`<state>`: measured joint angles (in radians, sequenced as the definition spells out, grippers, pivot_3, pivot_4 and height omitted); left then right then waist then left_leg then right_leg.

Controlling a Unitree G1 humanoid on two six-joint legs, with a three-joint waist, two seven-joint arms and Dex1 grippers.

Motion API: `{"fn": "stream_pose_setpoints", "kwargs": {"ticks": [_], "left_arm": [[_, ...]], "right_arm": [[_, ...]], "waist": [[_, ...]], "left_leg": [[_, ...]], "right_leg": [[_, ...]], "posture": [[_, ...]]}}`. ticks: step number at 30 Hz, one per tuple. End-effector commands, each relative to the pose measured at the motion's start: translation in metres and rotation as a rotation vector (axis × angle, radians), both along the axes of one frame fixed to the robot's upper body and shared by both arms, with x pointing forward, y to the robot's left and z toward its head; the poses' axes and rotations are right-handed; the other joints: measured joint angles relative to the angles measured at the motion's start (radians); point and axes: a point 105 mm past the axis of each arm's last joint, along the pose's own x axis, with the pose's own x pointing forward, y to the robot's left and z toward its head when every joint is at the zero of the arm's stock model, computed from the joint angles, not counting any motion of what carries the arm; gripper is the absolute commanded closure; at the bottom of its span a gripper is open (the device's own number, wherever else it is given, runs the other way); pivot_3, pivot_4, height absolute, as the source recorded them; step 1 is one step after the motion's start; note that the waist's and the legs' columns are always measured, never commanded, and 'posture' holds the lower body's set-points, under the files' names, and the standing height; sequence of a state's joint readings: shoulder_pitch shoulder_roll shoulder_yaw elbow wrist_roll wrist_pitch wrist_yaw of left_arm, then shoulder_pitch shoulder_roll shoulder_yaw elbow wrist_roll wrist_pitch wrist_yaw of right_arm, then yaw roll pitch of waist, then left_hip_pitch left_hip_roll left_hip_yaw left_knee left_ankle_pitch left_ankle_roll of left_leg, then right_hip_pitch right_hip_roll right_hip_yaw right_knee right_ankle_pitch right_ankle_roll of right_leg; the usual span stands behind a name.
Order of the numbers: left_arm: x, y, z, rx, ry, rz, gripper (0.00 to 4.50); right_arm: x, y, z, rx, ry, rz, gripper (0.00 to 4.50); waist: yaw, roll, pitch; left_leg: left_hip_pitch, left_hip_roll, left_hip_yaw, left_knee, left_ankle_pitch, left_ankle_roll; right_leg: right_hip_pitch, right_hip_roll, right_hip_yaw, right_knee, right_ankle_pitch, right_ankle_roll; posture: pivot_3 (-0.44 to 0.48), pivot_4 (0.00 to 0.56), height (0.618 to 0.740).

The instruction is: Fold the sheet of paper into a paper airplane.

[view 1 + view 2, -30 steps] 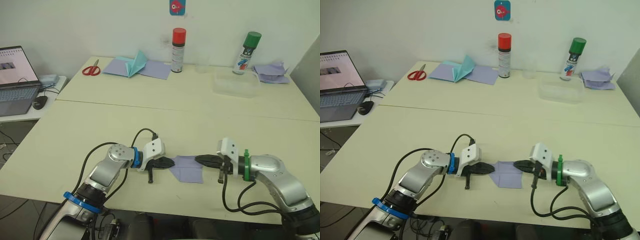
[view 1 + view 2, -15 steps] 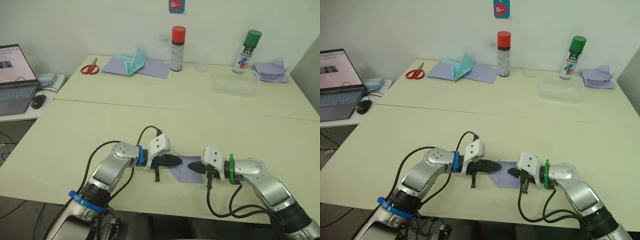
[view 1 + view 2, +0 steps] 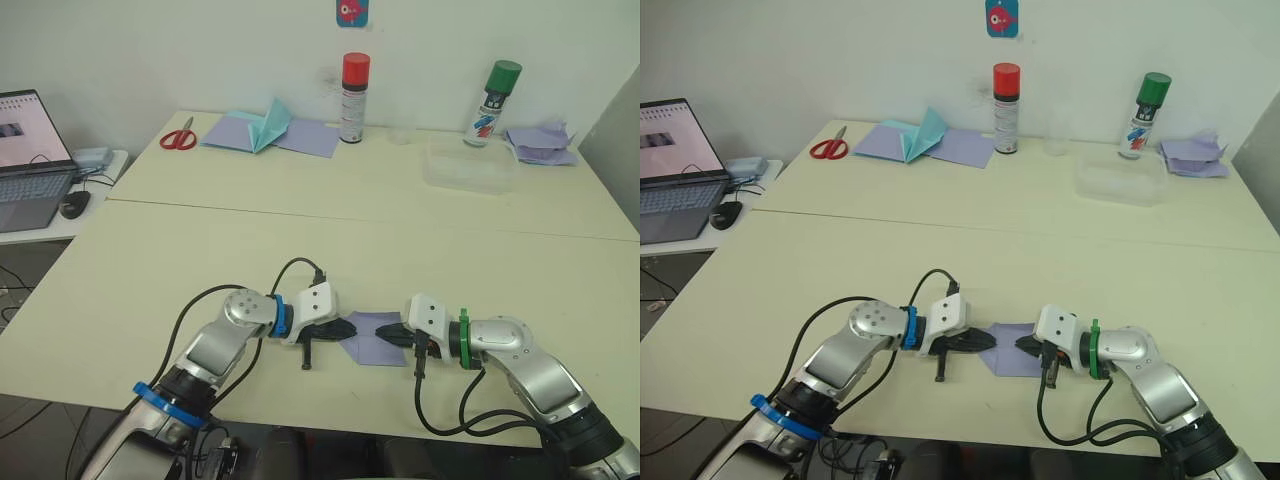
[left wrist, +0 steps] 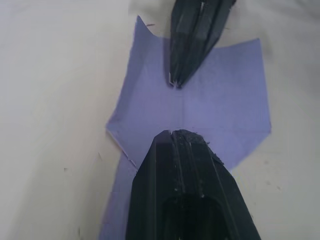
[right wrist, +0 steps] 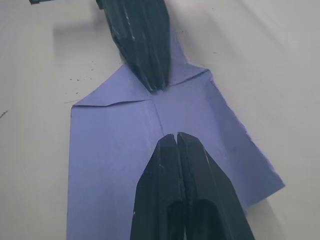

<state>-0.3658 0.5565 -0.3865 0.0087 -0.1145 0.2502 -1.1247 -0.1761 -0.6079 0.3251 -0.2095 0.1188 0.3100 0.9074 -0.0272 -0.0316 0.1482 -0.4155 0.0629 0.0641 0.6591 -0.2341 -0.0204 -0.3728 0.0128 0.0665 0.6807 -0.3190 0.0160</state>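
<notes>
The sheet of paper [image 3: 368, 343] lies flat near the table's front edge, pale lavender, with a centre crease and folded corners forming a point toward my left arm. My left gripper [image 3: 349, 327] is shut, its tip resting on the pointed end of the sheet [image 4: 225, 110]. My right gripper [image 3: 387, 335] is also shut, its tip pressing on the sheet's middle [image 5: 110, 145] along the crease. The two tips face each other, a short gap apart. In the left wrist view my left gripper [image 4: 172, 133] points at the right one [image 4: 175, 82].
At the table's far side are red scissors [image 3: 182, 138], a teal pointed paper shape [image 3: 270, 122] on lavender sheets, a red-capped can [image 3: 354, 85], a green-capped can [image 3: 495, 92], a clear tub [image 3: 470, 165] and crumpled lavender paper [image 3: 543, 143]. A laptop [image 3: 25, 160] sits at left.
My right gripper has slid left onto the sheet. The left gripper pushed right over the point, then drew back slightly. The view has shifted a little.
</notes>
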Motion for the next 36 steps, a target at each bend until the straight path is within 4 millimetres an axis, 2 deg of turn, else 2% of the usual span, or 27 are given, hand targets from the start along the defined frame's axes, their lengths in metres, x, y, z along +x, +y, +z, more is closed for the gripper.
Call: {"fn": "stream_pose_setpoints", "kwargs": {"ticks": [1,4,7,11,14,16,18,22,26,29,33,36], "left_arm": [[-0.007,0.043,-0.023,0.121,0.081,0.092,4.5],[-0.007,0.057,-0.019,0.13,0.079,0.125,4.5],[-0.002,0.062,-0.001,0.076,0.039,0.136,4.5],[0.004,0.037,0.039,-0.108,0.0,0.122,4.5],[0.002,0.018,0.052,-0.172,0.007,0.087,4.5],[0.002,0.007,0.046,-0.154,0.014,0.07,4.5],[0.0,0.001,0.03,-0.107,0.043,0.064,4.5],[-0.002,0.01,-0.013,0.035,0.056,0.073,4.5],[-0.003,0.016,-0.029,0.072,0.054,0.077,4.5],[-0.004,0.012,-0.027,0.041,0.074,0.083,4.5],[-0.005,0.015,-0.03,0.046,0.091,0.079,4.5],[-0.007,0.021,-0.031,0.051,0.098,0.079,4.5]], "right_arm": [[0.001,-0.013,-0.011,-0.054,0.027,-0.045,4.45],[0.001,-0.013,-0.011,-0.054,0.026,-0.043,4.45],[0.002,-0.013,-0.011,-0.054,0.025,-0.041,4.45],[0.003,-0.012,-0.009,-0.048,0.025,-0.039,4.45],[0.004,-0.012,-0.008,-0.047,0.024,-0.038,4.45],[0.004,-0.011,-0.008,-0.046,0.025,-0.036,4.45],[0.004,-0.01,-0.007,-0.042,0.025,-0.036,4.45],[0.004,-0.007,0.006,0.0,0.024,-0.053,4.45],[-0.001,-0.006,0.028,0.059,0.038,-0.055,4.45],[-0.005,-0.012,0.042,0.109,0.1,-0.095,3.86],[-0.009,-0.029,0.053,0.171,0.244,-0.201,2.42],[-0.019,-0.042,0.046,0.159,0.402,-0.267,1.31]], "waist": [[-0.001,0.0,-0.001],[-0.002,0.001,-0.001],[-0.002,0.001,-0.001],[-0.002,0.001,0.001],[-0.001,0.0,0.001],[0.0,0.0,0.001],[-0.001,0.0,0.001],[-0.002,0.0,0.002],[0.0,0.0,0.001],[0.0,0.0,0.001],[0.001,0.0,0.001],[0.0,0.0,0.001]], "left_leg": [[0.0,0.0,0.0,0.0,0.0,0.0],[0.001,0.001,0.0,-0.001,0.0,0.0],[0.001,0.001,0.0,-0.001,0.0,0.0],[0.0,0.001,0.0,-0.001,0.0,0.0],[0.0,0.0,0.0,-0.001,0.0,0.0],[-0.001,0.0,0.0,0.0,0.0,0.0],[0.0,0.0,0.0,0.0,0.0,0.0],[0.0,0.0,0.0,-0.001,0.0,0.0],[-0.001,0.0,0.0,-0.001,0.0,0.0],[0.0,0.0,0.0,-0.001,0.0,0.0],[0.0,0.0,0.0,-0.001,0.0,0.0],[-0.001,0.0,0.0,-0.001,0.0,0.0]], "right_leg": [[0.0,0.0,0.0,0.0,0.0,0.0],[0.0,0.0,-0.001,0.0,0.0,0.0],[0.0,0.0,-0.001,0.0,0.0,0.0],[-0.001,0.0,-0.001,0.0,0.0,0.0],[-0.001,0.0,-0.001,0.0,0.0,0.0],[-0.001,0.0,-0.001,0.0,0.0,0.0],[0.0,0.0,0.0,0.0,0.0,0.0],[-0.001,0.0,0.0,0.0,0.0,-0.001],[-0.001,0.0,0.0,0.0,0.0,-0.001],[0.0,-0.001,-0.001,0.0,0.0,-0.001],[0.0,-0.001,-0.001,0.0,0.0,-0.001],[0.0,-0.002,-0.001,0.0,0.0,-0.001]], "posture": [[0.0,0.15,0.74],[0.0,0.15,0.74],[0.0,0.15,0.74],[0.0,0.15,0.74],[0.0,0.15,0.74],[0.0,0.15,0.74],[0.0,0.15,0.74],[0.0,0.15,0.74],[0.0,0.15,0.74],[0.0,0.15,0.74],[0.0,0.15,0.74],[0.0,0.15,0.74]]}}
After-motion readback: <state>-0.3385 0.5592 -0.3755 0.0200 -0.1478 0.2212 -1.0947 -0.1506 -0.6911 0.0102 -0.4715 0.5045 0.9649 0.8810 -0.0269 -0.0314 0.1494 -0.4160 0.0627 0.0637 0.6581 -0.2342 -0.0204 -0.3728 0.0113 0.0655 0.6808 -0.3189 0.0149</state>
